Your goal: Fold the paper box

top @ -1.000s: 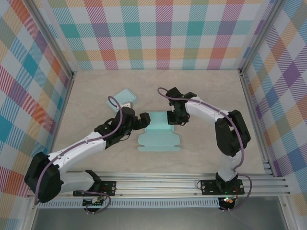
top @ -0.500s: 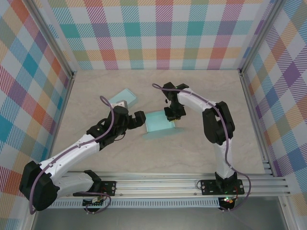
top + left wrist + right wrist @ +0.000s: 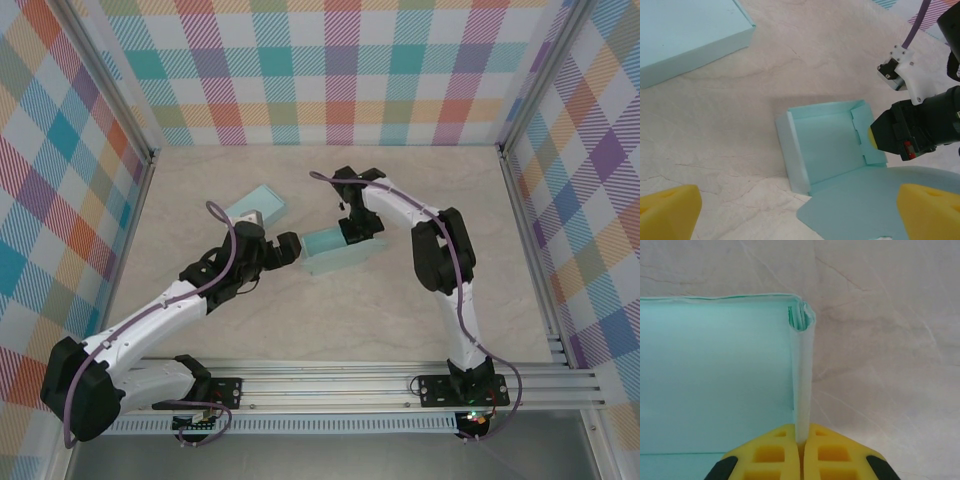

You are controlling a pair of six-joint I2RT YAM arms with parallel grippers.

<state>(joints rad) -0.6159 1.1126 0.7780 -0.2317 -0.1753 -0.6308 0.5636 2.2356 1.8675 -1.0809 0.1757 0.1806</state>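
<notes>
Paper box betw. left tool & right tool; 2nd box behind-left.

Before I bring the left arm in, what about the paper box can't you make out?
Top view: the gripped wall of the paper box is hidden under the right end effector.
Right wrist view: the box's left part runs off the frame; the gripped wall's foot hides between the pads.
Left wrist view: the flat flap runs off the bottom edge; the second box is cut off at the top left.
</notes>
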